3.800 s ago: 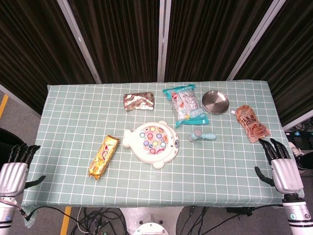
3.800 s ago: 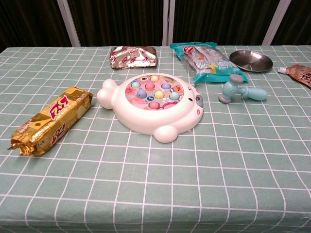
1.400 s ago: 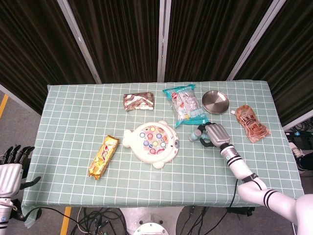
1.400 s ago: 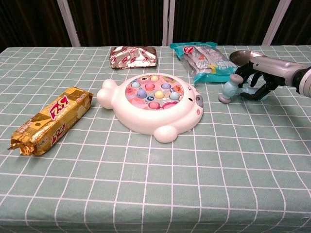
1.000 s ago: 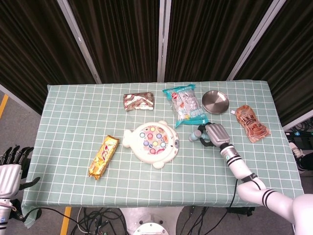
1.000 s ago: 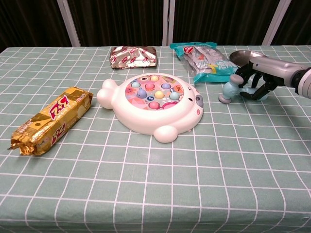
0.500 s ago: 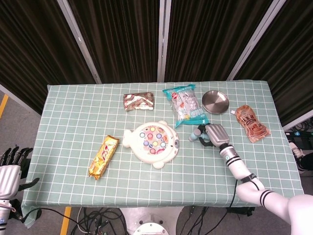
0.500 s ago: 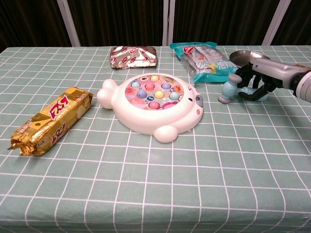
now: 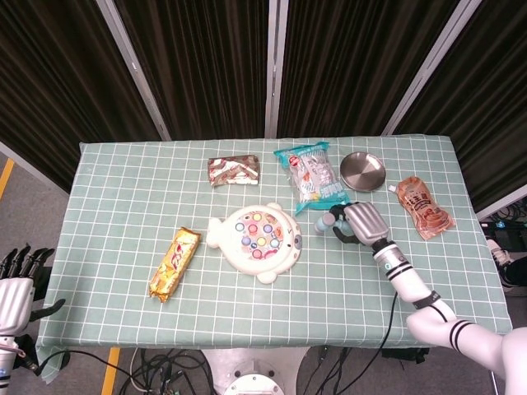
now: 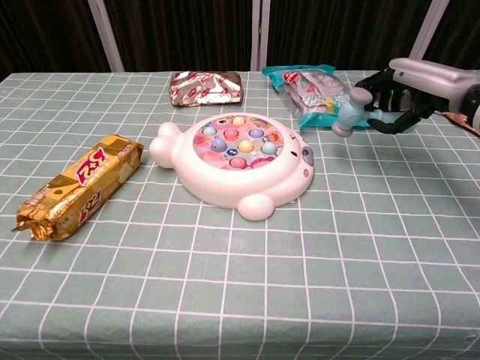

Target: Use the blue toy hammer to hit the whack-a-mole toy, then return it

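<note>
The right robot hand had its dark fingers wrapped around the handle of the small blue plastic toy hammer, holding it clear of the desk. In the chest view the hammer's grey-faced head hung out to the left of the hand, in front of the teal snack bag. From the head view, that same hand sat just right of the white round whack-a-mole toy with the pastel buttons, with the hammer head poking toward it but not touching it.

Around that: a round shiny metal dish lay behind the hand, and a brown sauce pouch lay off to the right, near the desk's edge. A crinkled brown-and-silver wrapper was up behind the mole toy, and a gold foil snack bar lay well to its left. Everything sat on the green checked cloth.

The left robot hand hung way down at the bottom left corner, off the desk, fingers spread and holding nothing.
</note>
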Controlling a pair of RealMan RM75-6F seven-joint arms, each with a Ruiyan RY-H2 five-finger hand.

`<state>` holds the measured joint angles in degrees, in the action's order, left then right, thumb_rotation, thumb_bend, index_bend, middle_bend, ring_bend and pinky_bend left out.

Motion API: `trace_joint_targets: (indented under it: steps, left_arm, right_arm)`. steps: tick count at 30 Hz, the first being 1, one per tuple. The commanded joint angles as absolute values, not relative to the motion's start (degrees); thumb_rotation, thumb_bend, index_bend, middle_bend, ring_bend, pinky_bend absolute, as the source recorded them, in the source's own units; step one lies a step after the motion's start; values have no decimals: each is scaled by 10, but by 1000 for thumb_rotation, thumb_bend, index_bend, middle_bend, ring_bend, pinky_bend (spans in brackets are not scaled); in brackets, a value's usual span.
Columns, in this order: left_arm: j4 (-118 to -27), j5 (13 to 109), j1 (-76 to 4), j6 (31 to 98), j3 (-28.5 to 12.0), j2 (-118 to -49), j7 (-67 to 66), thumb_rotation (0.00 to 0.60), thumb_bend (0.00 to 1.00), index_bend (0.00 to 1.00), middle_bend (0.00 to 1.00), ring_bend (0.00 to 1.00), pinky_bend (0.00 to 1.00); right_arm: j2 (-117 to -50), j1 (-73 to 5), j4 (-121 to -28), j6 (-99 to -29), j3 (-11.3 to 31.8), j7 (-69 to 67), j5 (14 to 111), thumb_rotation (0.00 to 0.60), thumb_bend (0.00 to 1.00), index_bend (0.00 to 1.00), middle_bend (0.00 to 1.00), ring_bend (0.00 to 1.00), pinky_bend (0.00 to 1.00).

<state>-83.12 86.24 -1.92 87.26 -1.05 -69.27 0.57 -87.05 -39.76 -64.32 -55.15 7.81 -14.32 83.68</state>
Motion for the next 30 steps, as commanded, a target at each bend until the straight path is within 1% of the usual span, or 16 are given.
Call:
trace_joint_targets:
  steps: [1,4,8,13,19,23,30]
  left_arm:
    - [-834,863,-19,873,-10,-691,3,600,0,131,136,47,24]
    - [-837,866,-19,876,-10,-689,1,600,0,131,136,47,24]
    - [-840,865,-19,874,-10,-689,-1,600,0,131,136,47,23]
    - [-839,862,-19,873,-11,-689,0,600,0,130,136,47,24]
    - [-834,859,-17,871,-10,-691,3,600,0,131,136,47,23]
    - [-831,859,-14,873,-9,-693,7,600,0,131,136,47,24]
    - [-826,862,-12,877,-9,-694,12,600,0,131,136,47,23]
  right_arm:
    - [-823,-408,-717,-559,82,-104,853,600,589,743,694,546,662]
    - [-804,-427,-761,-537,90,-74,847,600,606,759,709,561,675]
    - [-803,-456,-794,-495,101,-37,828,600,616,771,720,572,685]
    - [-825,-493,-800,-442,112,-4,794,600,623,785,727,581,693]
    - [-849,-520,-794,-407,110,34,768,600,627,785,728,582,694]
    - [-854,-528,-792,-397,105,62,751,600,628,787,729,583,695]
    - [-831,-522,-834,-430,120,69,741,600,627,787,729,583,696]
